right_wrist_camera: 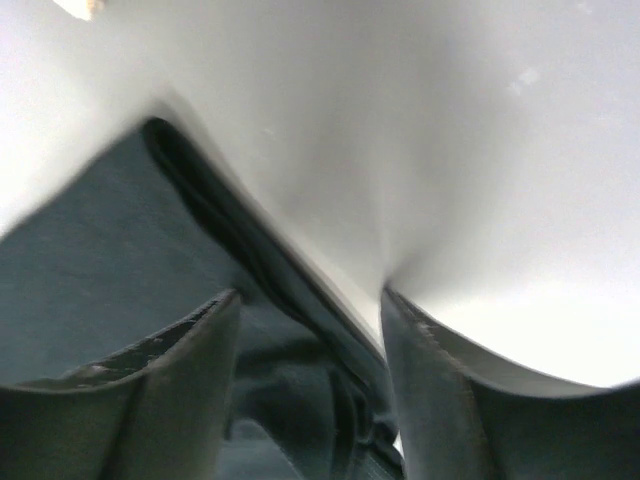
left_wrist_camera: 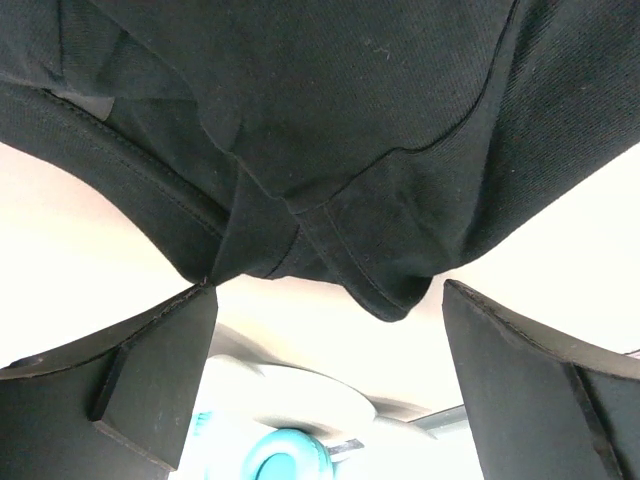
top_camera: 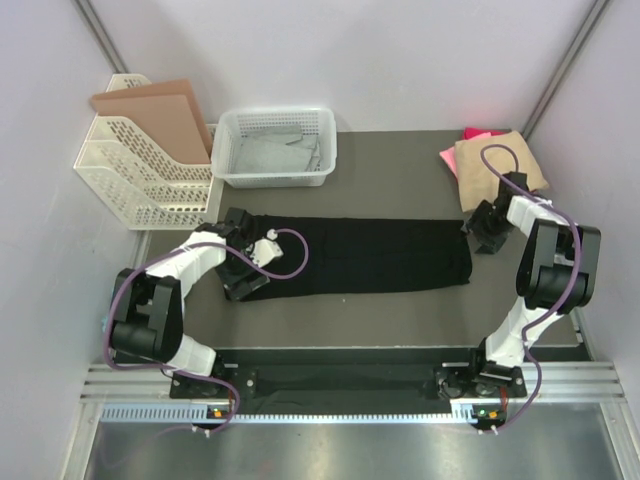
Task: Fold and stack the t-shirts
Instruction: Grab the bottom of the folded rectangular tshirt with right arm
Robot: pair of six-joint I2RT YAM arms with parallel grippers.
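Black cloth t-shirt (top_camera: pixel 370 255) lies in a long band across the grey table (top_camera: pixel 400 315), an arm at each end!

Its long axis runs left to right. The left gripper (left_wrist_camera: pixel 330 300) is at the left end, jaws at their widest and holding nothing, with the bunched hem just ahead of its tips. The right gripper (right_wrist_camera: pixel 310 300) is at the right end, fingers partly apart astride the folded edge, not visibly pinching it. Each arm looks set to take its nearer end.
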